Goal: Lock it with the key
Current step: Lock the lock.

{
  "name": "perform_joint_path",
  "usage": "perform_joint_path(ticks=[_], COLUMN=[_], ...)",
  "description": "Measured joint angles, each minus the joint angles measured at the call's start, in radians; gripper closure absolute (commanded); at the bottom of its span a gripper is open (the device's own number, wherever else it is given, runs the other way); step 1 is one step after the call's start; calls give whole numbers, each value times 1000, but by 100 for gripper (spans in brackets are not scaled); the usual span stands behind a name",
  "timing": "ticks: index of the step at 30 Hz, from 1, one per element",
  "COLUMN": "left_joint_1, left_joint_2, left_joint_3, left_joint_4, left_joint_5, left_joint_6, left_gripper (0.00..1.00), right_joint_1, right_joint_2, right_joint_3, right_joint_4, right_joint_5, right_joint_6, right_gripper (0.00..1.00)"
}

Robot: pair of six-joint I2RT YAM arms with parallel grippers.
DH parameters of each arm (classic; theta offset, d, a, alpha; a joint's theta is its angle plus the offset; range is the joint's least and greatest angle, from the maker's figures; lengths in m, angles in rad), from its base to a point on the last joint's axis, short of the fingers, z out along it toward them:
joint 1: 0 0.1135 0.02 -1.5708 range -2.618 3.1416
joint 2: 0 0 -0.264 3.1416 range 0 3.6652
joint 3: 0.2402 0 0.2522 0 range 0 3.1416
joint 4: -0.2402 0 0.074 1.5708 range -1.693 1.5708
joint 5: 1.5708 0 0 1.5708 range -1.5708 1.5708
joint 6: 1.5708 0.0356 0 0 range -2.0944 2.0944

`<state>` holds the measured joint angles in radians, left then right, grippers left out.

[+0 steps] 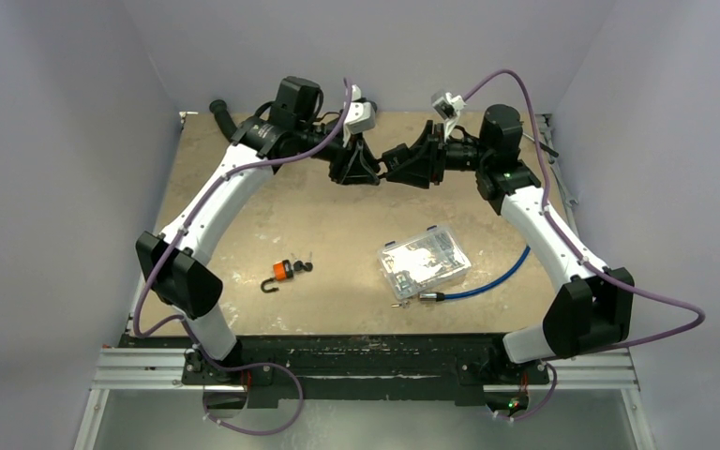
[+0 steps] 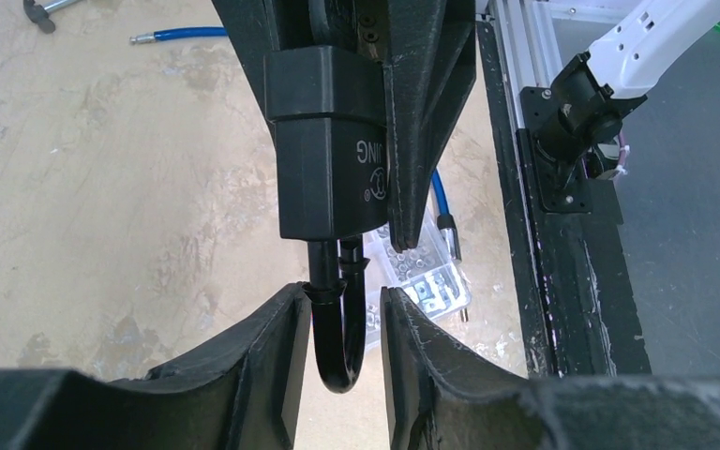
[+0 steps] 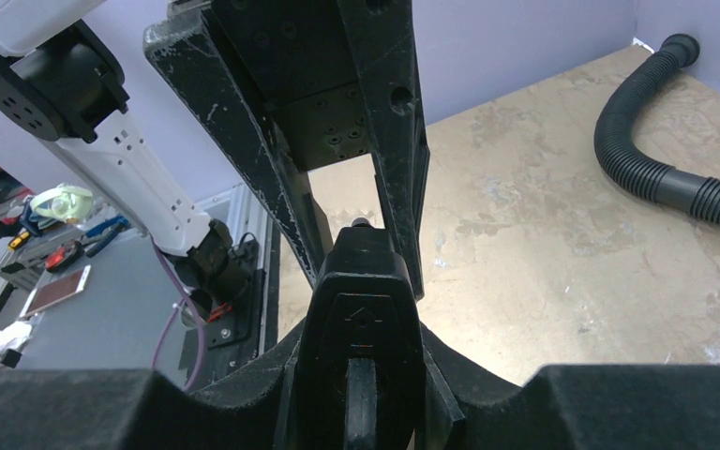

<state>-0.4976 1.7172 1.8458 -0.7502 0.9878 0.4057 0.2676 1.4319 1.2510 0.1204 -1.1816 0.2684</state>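
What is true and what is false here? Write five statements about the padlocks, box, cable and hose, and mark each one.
1. The shackle of the black padlock sits between the fingers of the left gripper. True.
2. The right gripper is empty. False: it clamps the black padlock's body.
3. The orange padlock lies on the table. True.
4. The blue cable is coiled inside the clear plastic box. False: it lies on the table beside the box.
5. The black hose lies by the arm bases. False: it is at the far left corner.
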Motion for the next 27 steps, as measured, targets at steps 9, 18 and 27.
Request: perform_joint_path(ticks=[9, 18, 27], left_joint_1=[-3, 4, 13], left_joint_2=[9, 11, 20], left_joint_3=[0, 0, 6], left_joint_4=[-9, -93, -191], left_joint_5=[-8, -15, -51], left_joint_6=[2, 81, 162], left_gripper=[100, 100, 100], right_joint_1=[5, 7, 7], right_joint_2=[0, 1, 60], right_joint_3=[0, 109, 265], right_joint_4=[11, -315, -749], right_joint_5=[-13, -34, -17], right_joint_6=[-8, -299, -676], right_gripper=[88, 35, 23])
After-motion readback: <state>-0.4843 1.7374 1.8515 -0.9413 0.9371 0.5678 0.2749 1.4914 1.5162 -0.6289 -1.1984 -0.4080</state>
